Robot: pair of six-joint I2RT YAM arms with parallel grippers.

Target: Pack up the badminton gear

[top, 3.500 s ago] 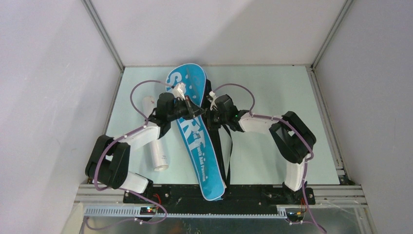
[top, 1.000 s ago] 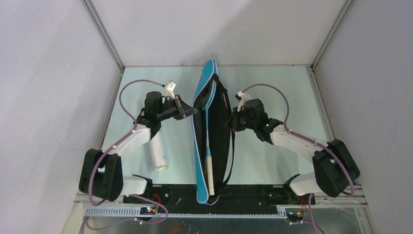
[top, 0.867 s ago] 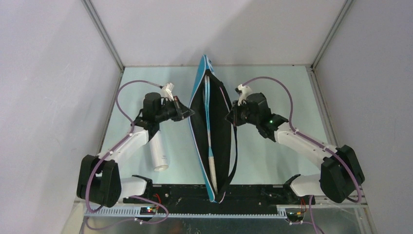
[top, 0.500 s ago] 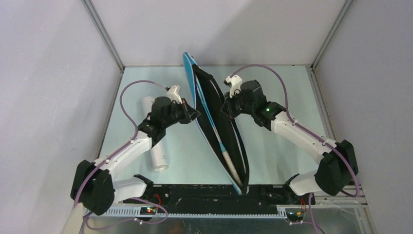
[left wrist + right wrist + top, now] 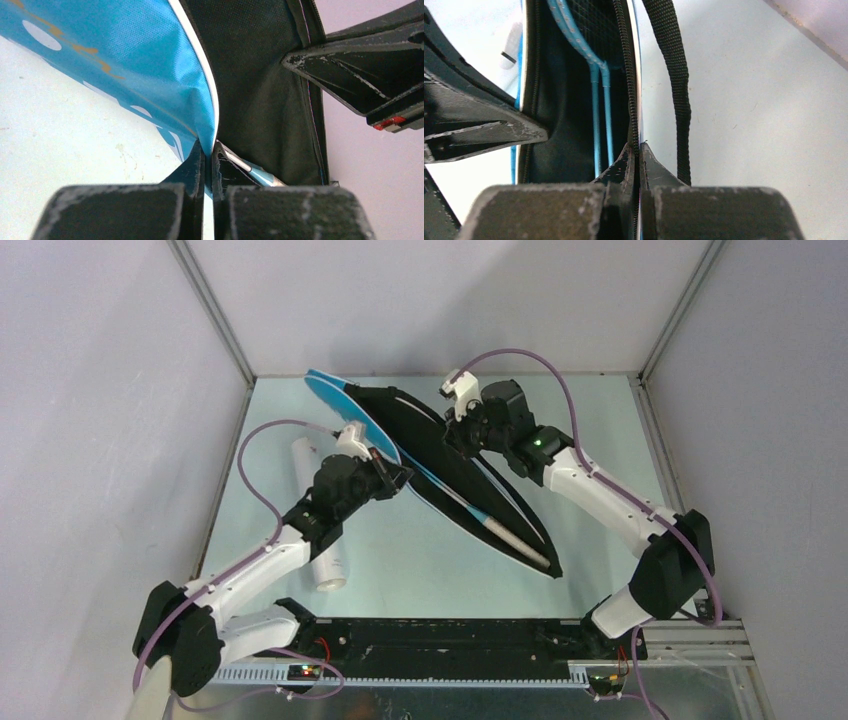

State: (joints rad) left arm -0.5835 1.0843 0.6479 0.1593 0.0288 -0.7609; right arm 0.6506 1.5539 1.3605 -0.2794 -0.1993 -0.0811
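The left gripper (image 5: pixel 209 150) is pinching the bag's (image 5: pixel 125 75) blue edge, and the right gripper (image 5: pixel 635 150) is pinching its zipper edge. The rackets (image 5: pixel 599 100) are lying inside the bag, between both jaws.

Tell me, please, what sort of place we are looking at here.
Probably a robot lab cell, not a sports hall: a left arm and a right arm bolted at a table's near edge, with plain grey walls in metal framing all round.
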